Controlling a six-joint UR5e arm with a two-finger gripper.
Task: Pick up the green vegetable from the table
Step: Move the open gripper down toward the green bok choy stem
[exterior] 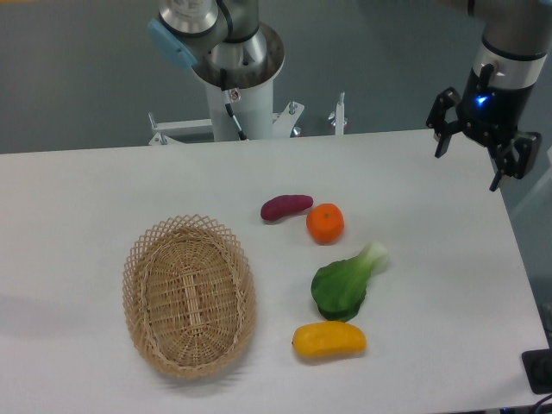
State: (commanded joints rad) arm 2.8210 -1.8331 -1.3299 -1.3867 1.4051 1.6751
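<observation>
Black fingers (450,121) stand spread apart on my gripper (483,148), holding nothing, and they hang over the far right corner of the bench (86,190), well apart from everything I need. I read that as a parked, ready pose: wide enough to take a bulky leaf head, and high enough not to sweep the produce. The bok choy (343,283) lies flat on the bench right of centre, its dark leaves toward me and its pale stem pointing up and right. An orange (325,222) sits near the stem end, a purple sweet potato (285,207) just beside that, and a yellow pepper (329,340) lies close under the leaves. So I judge the stem side the cleaner approach. The wicker basket (189,296) sits off to the left, out of the way.
</observation>
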